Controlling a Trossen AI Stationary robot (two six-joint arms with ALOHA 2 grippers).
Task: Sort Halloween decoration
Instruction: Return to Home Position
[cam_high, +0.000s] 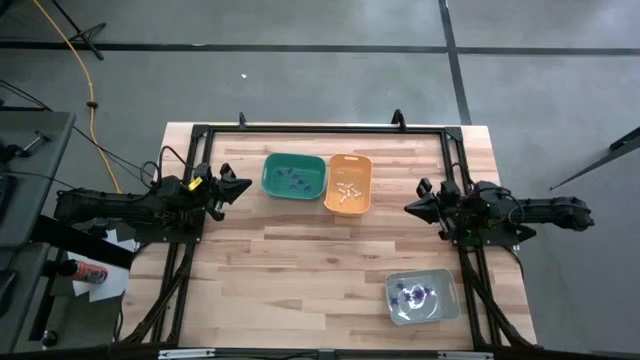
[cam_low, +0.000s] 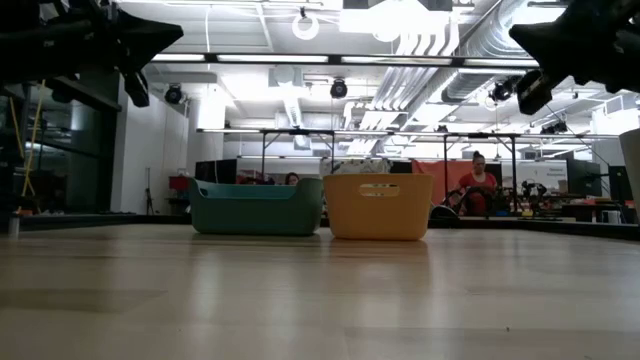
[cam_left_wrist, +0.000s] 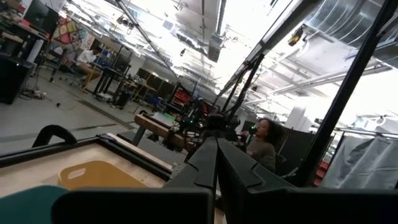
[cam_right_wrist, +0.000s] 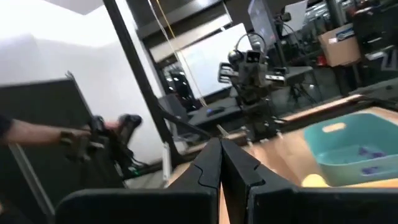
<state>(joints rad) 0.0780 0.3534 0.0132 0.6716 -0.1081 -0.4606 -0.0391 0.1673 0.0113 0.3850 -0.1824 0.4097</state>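
Note:
The Halloween decoration lies sorted in bins: purple trinkets (cam_high: 293, 179) in the green bin (cam_high: 293, 175), whitish ones (cam_high: 348, 192) in the orange bin (cam_high: 348, 184), and dark purple ones (cam_high: 413, 294) in the grey bin (cam_high: 421, 298) near the front right. My left gripper (cam_high: 246, 184) hovers shut at the table's left side, pointing toward the green bin. My right gripper (cam_high: 408, 208) hovers shut at the right side, pointing toward the orange bin. Both hold nothing.
A black frame (cam_high: 320, 130) runs along the table's far edge and down both sides. In the low view, the green bin (cam_low: 256, 207) and orange bin (cam_low: 378, 206) stand side by side. People sit in the room beyond the table.

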